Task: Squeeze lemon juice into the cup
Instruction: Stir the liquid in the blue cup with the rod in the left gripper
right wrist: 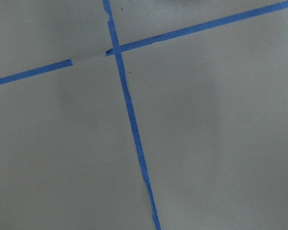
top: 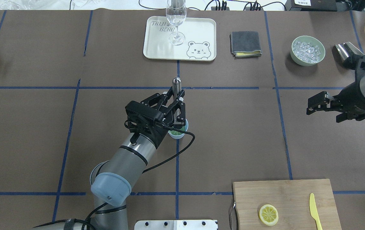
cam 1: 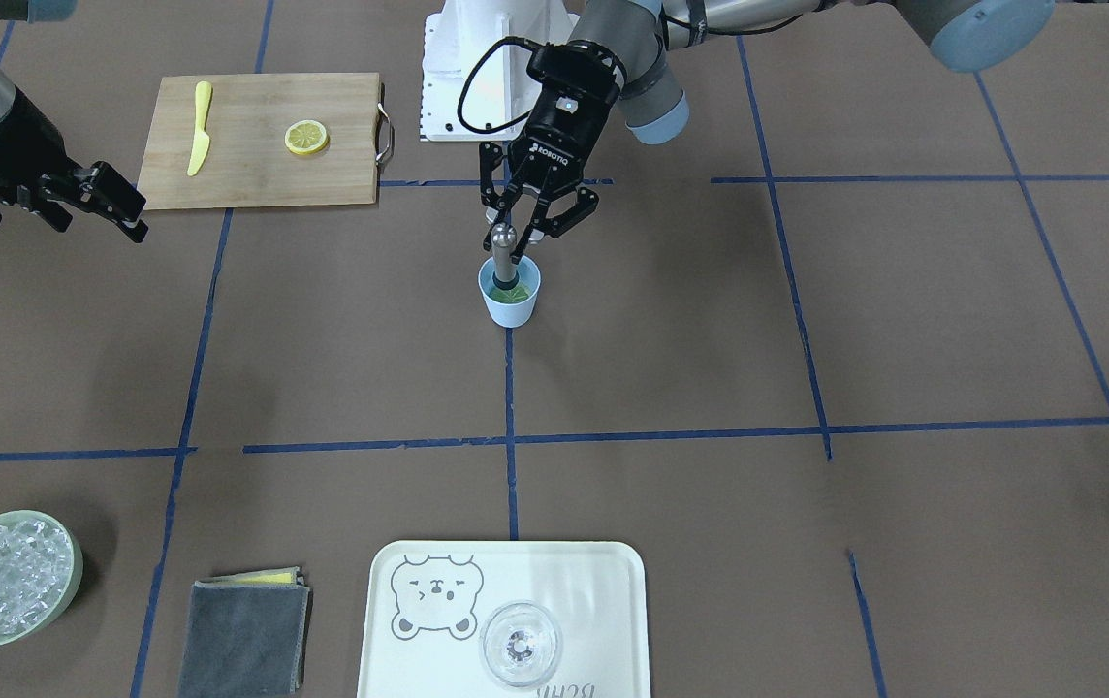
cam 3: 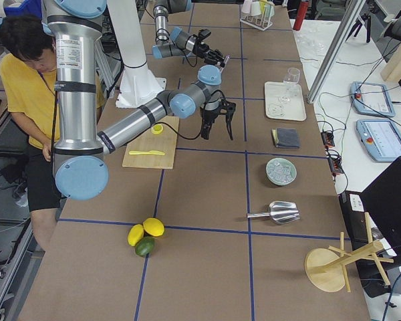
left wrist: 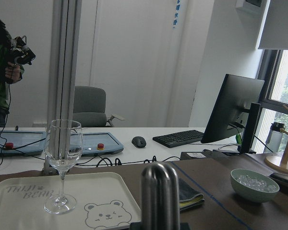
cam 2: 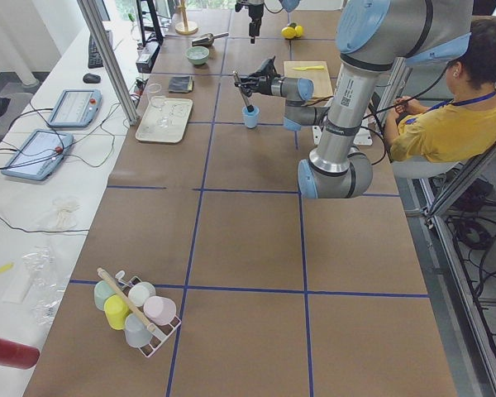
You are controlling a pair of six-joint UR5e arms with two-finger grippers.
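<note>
My left gripper (cam 1: 514, 233) has its fingers closed on a metal rod (cam 1: 501, 257) and holds it nearly upright, with the rounded top showing just above the fingers and the lower end down inside the cup (cam 1: 516, 308). The cup stands on the brown table (cam 1: 807, 320) right on a blue tape line, near the middle and well apart from everything else. The lemon (cam 1: 519, 293) lies in the bottom of the cup, looking greenish, with the rod's foot on or just over it; I cannot tell whether they touch. In my left wrist view the rod's top fills the bottom centre, and beyond it are the tray (left wrist: 19, 201), the glass (left wrist: 62, 165) standing on it and the bowl of ice (left wrist: 254, 184). My right gripper (top: 324, 111) hangs over bare table far out on my right with its fingers spread apart and nothing between them; its wrist camera sees only tape lines crossing. Close to my base on that side is the cutting board (cam 1: 254, 184), with a second lemon slice (cam 1: 306, 138) lying flat on it and a yellow knife (cam 1: 199, 128) lying apart from the slice. A folded grey cloth (cam 1: 242, 640) sits between the bowl and the tray.
</note>
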